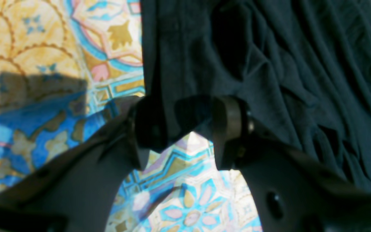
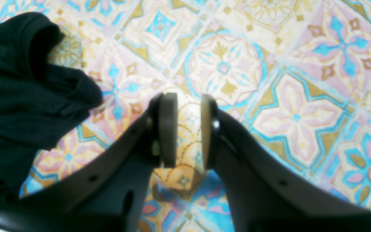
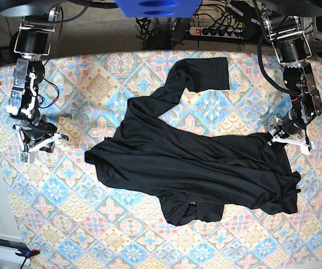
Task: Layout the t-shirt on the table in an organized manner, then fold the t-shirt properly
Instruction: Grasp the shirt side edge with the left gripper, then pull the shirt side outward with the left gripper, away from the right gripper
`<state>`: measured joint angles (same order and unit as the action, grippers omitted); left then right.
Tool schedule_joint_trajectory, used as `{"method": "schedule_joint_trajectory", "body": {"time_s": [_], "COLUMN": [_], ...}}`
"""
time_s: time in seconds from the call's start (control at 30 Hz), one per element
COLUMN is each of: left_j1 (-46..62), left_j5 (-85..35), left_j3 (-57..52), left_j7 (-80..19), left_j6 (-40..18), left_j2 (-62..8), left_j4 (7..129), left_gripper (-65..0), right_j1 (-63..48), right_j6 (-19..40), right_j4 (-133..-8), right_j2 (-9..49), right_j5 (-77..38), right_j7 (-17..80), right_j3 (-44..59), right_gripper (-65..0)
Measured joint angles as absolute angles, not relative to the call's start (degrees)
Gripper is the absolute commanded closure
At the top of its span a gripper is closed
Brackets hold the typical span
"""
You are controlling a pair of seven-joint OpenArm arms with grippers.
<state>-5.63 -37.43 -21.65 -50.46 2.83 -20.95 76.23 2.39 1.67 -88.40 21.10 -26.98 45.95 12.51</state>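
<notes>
- Patterned cloth in pastel blue, pink and yellow tiles covers the table [image 3: 65,224], which fills most of your base view; cables and a power strip [image 3: 217,29] sit behind its far edge.
- Your t-shirt [image 3: 200,168] sprawls across the middle of the table, black and rumpled, not yet flat. One long sleeve [image 3: 197,75] runs up toward the far edge; the body stretches from the middle to the base view's right side, with a bunched fold at the near hem.
- Your left gripper [image 1: 188,129] sits at the shirt's edge on the base view's right. Its jaws stand part-way apart with a corner of black fabric lying between them, not pinched.
- Your right gripper [image 2: 188,129] hangs over bare cloth, well apart from the shirt's nearest edge. Its jaws are part-way apart and hold nothing.
</notes>
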Motion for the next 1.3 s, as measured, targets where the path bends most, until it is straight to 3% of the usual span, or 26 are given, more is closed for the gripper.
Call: {"method": "schedule_joint_trajectory", "body": {"time_s": [0.17,0.5,0.8,0.97,1.3], "left_j1": [-5.61,-7.99,0.51,8.21,17.80], "left_j5": [-37.12,-37.76,-37.80,-42.96,-46.50], "left_j3": [-21.65,-17.43,-18.26,-24.12,-33.01], "left_j7": [-50.41,-50.57,-50.30,-50.92,-50.68], "left_j6": [2.83,2.66,2.98,2.72,2.39], "left_j2": [-20.95,-20.16,-24.27,-27.79,-36.18], "left_j4": [76.01,73.97,87.05,92.90,94.45], "left_gripper": [-23.2,0.0,0.0,0.0,0.0], "right_j1": [2.37,2.37,2.17,2.46,2.20], "right_j6": [1.67,1.67,1.50,1.69,1.45], "right_j4": [-88.40,-88.40,-88.90,-89.65,-89.95], "right_j2": [21.08,21.10,21.08,21.12,21.26], "right_j5": [-26.96,-26.96,-26.89,-26.98,-27.16], "right_j7": [45.95,46.11,46.15,45.93,47.48], "right_j3": [12.51,12.43,12.58,12.40,9.65], "right_gripper": [-12.1,-12.0,-12.0,-12.0,-12.1]}}
